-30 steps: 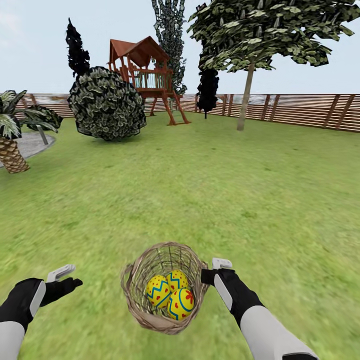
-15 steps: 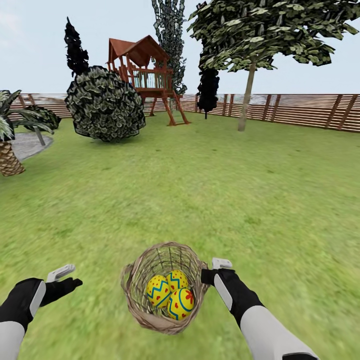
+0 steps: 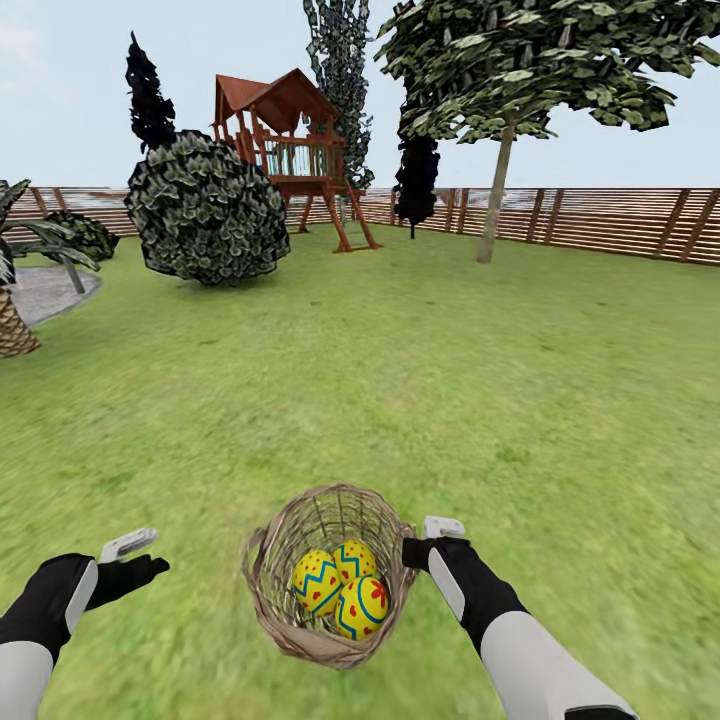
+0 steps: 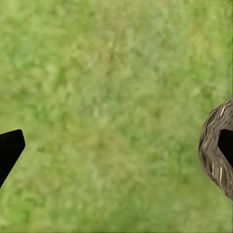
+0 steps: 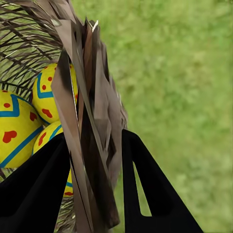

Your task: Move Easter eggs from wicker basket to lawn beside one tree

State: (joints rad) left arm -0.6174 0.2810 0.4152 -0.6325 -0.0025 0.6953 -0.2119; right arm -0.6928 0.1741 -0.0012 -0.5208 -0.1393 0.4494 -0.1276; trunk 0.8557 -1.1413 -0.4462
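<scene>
Head view: right claw [image 3: 418, 548] clamped on wicker basket [image 3: 325, 572] rim, three Easter eggs [image 3: 340, 592] inside; left claw [image 3: 135, 560] apart, holding nothing.

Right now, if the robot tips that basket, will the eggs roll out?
Probably. The three Easter eggs are round, smooth and lie loose in the wicker basket, so they would likely roll toward the low side. The basket is of loose twigs, so its wall may flex where the right gripper pinches it.
</scene>
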